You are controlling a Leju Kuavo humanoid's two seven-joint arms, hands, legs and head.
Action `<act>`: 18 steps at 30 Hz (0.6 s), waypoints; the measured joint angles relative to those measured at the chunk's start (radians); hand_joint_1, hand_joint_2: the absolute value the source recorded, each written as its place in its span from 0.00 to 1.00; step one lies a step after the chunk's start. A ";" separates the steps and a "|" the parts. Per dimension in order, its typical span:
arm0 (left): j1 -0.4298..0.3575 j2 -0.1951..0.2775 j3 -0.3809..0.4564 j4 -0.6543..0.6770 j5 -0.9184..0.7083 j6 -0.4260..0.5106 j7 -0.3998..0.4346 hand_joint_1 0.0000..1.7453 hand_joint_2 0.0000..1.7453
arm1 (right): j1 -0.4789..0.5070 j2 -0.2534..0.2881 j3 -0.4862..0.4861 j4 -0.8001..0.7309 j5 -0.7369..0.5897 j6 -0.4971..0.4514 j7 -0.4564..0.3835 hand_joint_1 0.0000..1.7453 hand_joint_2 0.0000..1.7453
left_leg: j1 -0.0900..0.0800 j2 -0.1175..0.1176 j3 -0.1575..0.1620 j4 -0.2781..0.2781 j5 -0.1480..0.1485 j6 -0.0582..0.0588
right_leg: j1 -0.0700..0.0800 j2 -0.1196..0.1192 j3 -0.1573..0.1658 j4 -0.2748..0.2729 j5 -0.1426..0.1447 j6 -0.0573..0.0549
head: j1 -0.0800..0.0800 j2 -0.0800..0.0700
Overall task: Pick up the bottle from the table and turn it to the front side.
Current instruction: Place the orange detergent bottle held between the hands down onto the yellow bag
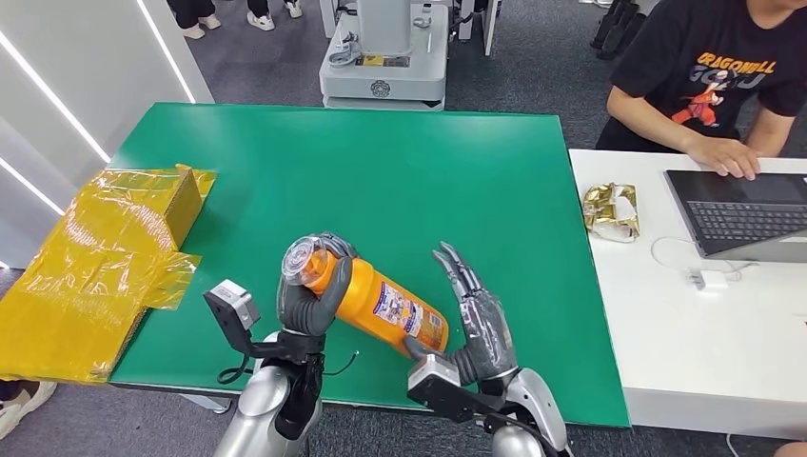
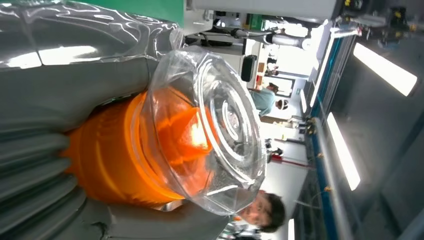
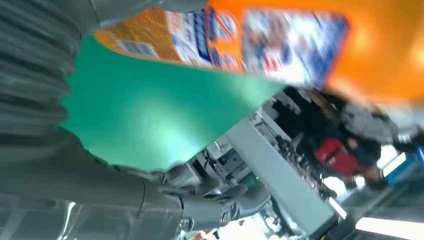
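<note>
Over the green counter (image 1: 381,171) the orange bottle (image 1: 381,300) hangs tilted, clear cap (image 1: 305,259) up — the left hand (image 1: 309,300) grips its neck, the right hand (image 1: 476,319) spreads beside its base, thumb touching underneath.

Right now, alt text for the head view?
The left hand grips an orange plastic bottle with a clear cap near its neck, tilted above the green table. The right hand, fingers spread, touches its base. Yellow wrapped cardboard lies at the table's left.
</note>
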State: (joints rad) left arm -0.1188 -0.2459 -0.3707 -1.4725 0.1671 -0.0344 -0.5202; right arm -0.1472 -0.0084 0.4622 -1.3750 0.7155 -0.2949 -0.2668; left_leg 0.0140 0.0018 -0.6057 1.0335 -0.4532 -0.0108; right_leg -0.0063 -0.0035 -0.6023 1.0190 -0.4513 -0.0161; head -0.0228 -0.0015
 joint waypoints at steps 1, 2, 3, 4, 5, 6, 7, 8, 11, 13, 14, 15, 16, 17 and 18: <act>0.000 0.000 0.001 0.000 0.010 0.004 0.000 1.00 1.00 | 0.000 0.004 0.001 -0.005 -0.015 -0.021 -0.004 0.00 1.00 | 0.000 0.000 0.000 0.000 0.000 0.000 | 0.000 0.000 0.000 0.000 0.000 0.000 | 0.000 0.000; 0.001 0.000 0.001 0.000 0.018 0.009 0.002 1.00 1.00 | 0.000 0.008 0.003 -0.010 -0.028 -0.040 -0.007 0.00 1.00 | 0.000 0.000 0.000 0.000 0.000 0.000 | 0.000 0.000 0.000 0.000 0.000 0.000 | 0.000 0.000; 0.000 0.000 0.001 0.000 0.024 0.012 0.003 1.00 1.00 | 0.001 0.011 0.005 -0.014 -0.039 -0.055 -0.009 0.00 1.00 | 0.000 0.000 0.000 0.000 0.000 0.000 | 0.000 0.000 0.000 0.000 0.000 0.000 | 0.000 0.000; 0.000 0.000 0.001 0.000 0.029 0.016 0.005 1.00 1.00 | 0.001 0.014 0.007 -0.019 -0.048 -0.067 -0.010 0.00 1.00 | 0.000 0.000 0.000 0.000 0.000 0.000 | 0.000 0.000 0.000 0.000 0.000 0.000 | 0.000 0.000; 0.000 0.000 0.001 0.000 0.032 0.019 0.006 1.00 1.00 | 0.001 0.017 0.010 -0.024 -0.055 -0.076 -0.011 0.00 1.00 | 0.000 0.000 0.000 0.000 0.000 0.000 | 0.000 0.000 0.000 0.000 0.000 0.000 | 0.000 0.000; 0.000 0.000 0.001 0.000 0.036 0.024 0.007 1.00 1.00 | 0.003 0.019 0.012 -0.029 -0.063 -0.084 -0.014 0.00 1.00 | 0.000 0.000 0.000 0.000 0.000 0.000 | 0.000 0.000 0.000 0.000 0.000 0.000 | 0.000 0.000; 0.000 0.000 0.001 0.000 0.042 0.032 0.008 1.00 1.00 | 0.006 0.021 0.014 -0.035 -0.073 -0.095 -0.020 0.00 1.00 | 0.000 0.000 0.000 0.000 0.000 0.000 | 0.000 0.000 0.000 0.000 0.000 0.000 | 0.000 0.000; 0.000 0.000 0.001 0.000 0.050 0.044 0.008 1.00 1.00 | 0.010 0.023 0.018 -0.043 -0.084 -0.109 -0.027 0.00 1.00 | 0.000 0.000 0.000 0.000 0.000 0.000 | 0.000 0.000 0.000 0.000 0.000 0.000 | 0.000 0.000; -0.002 0.000 0.003 -0.002 0.068 0.107 -0.008 1.00 1.00 | 0.030 0.034 0.035 -0.077 -0.109 -0.153 -0.050 0.00 1.00 | 0.000 0.000 0.000 0.000 0.000 0.000 | 0.000 0.000 0.000 0.000 0.000 0.000 | 0.000 0.000; -0.008 0.002 0.008 -0.012 0.053 0.177 -0.034 1.00 1.00 | 0.043 0.040 0.052 -0.101 -0.126 -0.176 -0.065 0.00 1.00 | 0.000 0.000 0.000 0.000 0.000 0.000 | 0.000 0.000 0.000 0.000 0.000 0.000 | 0.000 0.000; -0.013 0.004 0.012 -0.020 0.034 0.217 -0.047 1.00 1.00 | 0.047 0.042 0.062 -0.111 -0.139 -0.185 -0.074 0.00 1.00 | 0.000 0.000 0.000 0.000 0.000 0.000 | 0.000 0.000 0.000 0.000 0.000 0.000 | 0.000 0.000; -0.020 0.009 0.016 -0.031 0.009 0.259 -0.058 1.00 1.00 | 0.050 0.044 0.073 -0.119 -0.155 -0.194 -0.084 0.00 1.00 | 0.000 0.000 0.000 0.000 0.000 0.000 | 0.000 0.000 0.000 0.000 0.000 0.000 | 0.000 0.000; -0.029 0.015 0.020 -0.042 -0.017 0.296 -0.065 1.00 1.00 | 0.051 0.044 0.083 -0.125 -0.169 -0.201 -0.094 0.00 1.00 | 0.000 0.000 0.000 0.000 0.000 0.000 | 0.000 0.000 0.000 0.000 0.000 0.000 | 0.000 0.000; -0.037 0.024 0.024 -0.053 -0.049 0.330 -0.068 1.00 1.00 | 0.052 0.044 0.093 -0.130 -0.179 -0.211 -0.105 0.00 1.00 | 0.000 0.000 0.000 0.000 0.000 0.000 | 0.000 0.000 0.000 0.000 0.000 0.000 | 0.000 0.000; -0.045 0.034 0.027 -0.063 -0.087 0.363 -0.068 1.00 1.00 | 0.052 0.044 0.103 -0.135 -0.182 -0.224 -0.116 0.00 1.00 | 0.000 0.000 0.000 0.000 0.000 0.000 | 0.000 0.000 0.000 0.000 0.000 0.000 | 0.000 0.000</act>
State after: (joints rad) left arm -0.1643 -0.2120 -0.3432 -1.5351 0.0799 0.3286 -0.5887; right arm -0.0952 0.0360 0.5648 -1.5095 0.5335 -0.5193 -0.3827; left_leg 0.0144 0.0019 -0.6058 1.0331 -0.4530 -0.0110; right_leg -0.0063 -0.0035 -0.6025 1.0192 -0.4514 -0.0161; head -0.0229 -0.0015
